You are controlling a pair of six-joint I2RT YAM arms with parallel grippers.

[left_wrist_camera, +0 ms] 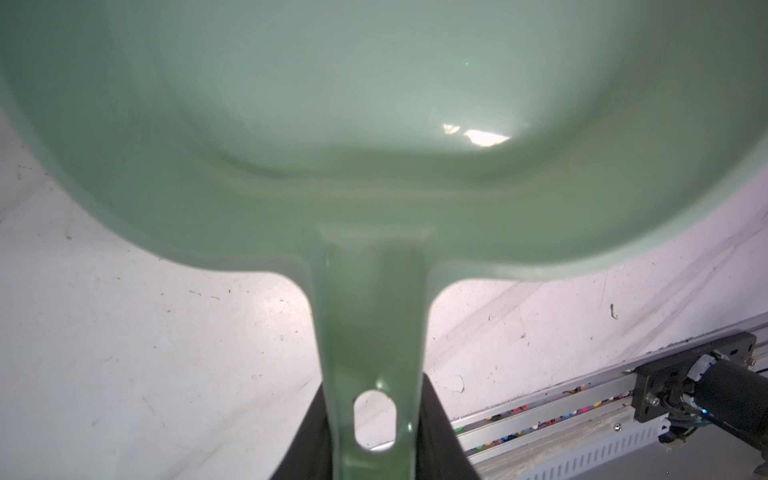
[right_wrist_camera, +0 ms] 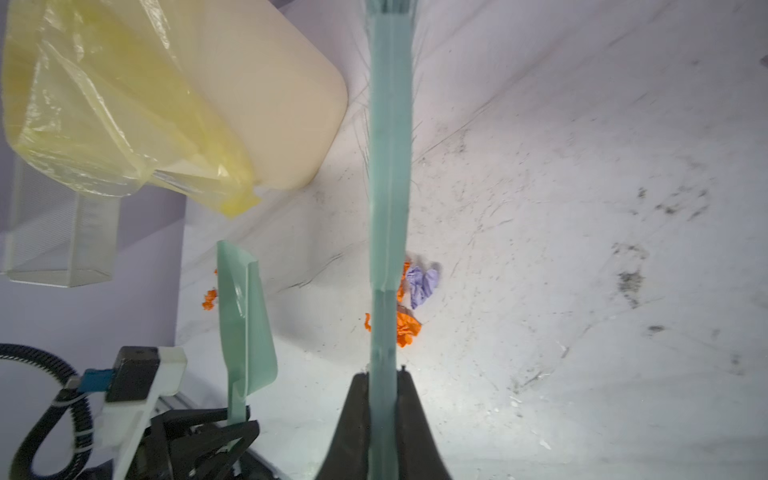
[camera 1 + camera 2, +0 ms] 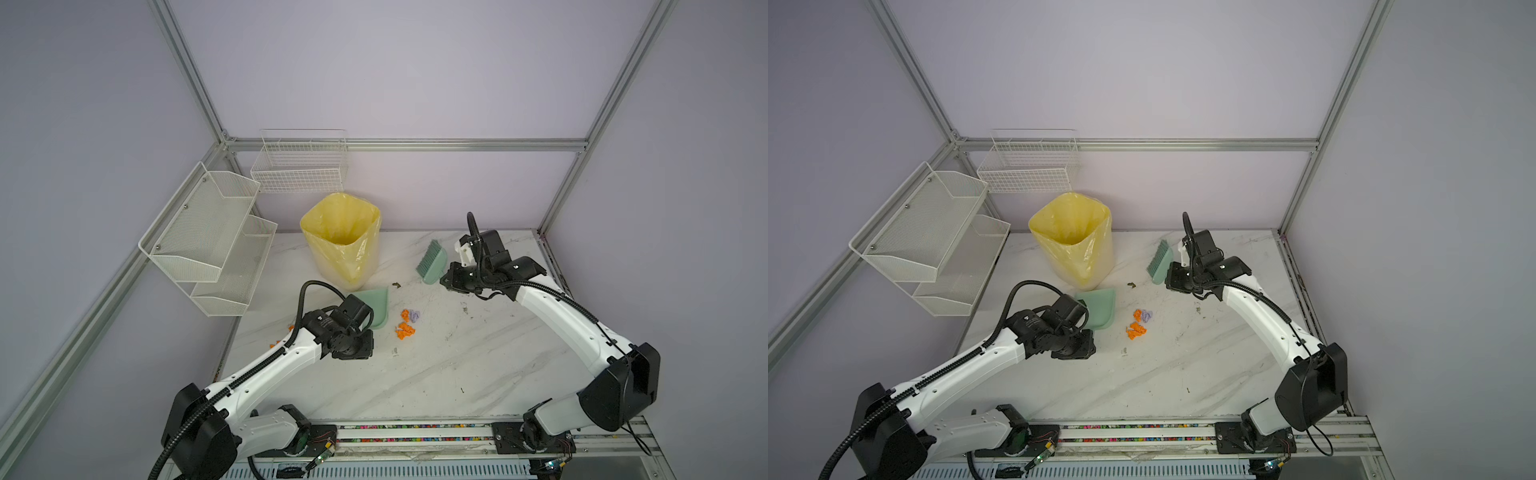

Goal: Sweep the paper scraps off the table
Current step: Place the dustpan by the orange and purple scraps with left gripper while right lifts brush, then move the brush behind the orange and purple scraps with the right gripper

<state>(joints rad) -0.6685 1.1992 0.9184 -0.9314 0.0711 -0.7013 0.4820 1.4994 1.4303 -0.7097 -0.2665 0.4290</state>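
1. A few stray paper scraps [image 2: 210,298], small crumpled bright orange wads, lie near the left edge of the white marble-look table [image 3: 457,374], left of the left arm.
2. The left gripper [image 1: 374,432] has its dark fingers pressed against both sides of the handle of a pale green plastic dustpan [image 3: 374,309]. The pan's open lip appears to face back. Whether it rests on the table cannot be told.
3. Just right of the pan sits the main pile [image 3: 406,324] of orange and pale lilac crumpled paper wads, on bare table in the middle of the scene.
4. Farther back, behind the dustpan, stands a cream waste bin lined with a yellow plastic bag [image 3: 340,237].
5. Well apart from the pile, to its right and farther back, is a pale green hand brush [image 3: 432,264]. Its bristle row runs near to far, and the bristles point left.
6. The right gripper [image 2: 384,386] pinches the brush's flat handle between closed fingers.
7. Judgement: the dustpan arm is the nearer one. The brush must come nearer and left, pushing the pile into the pan.
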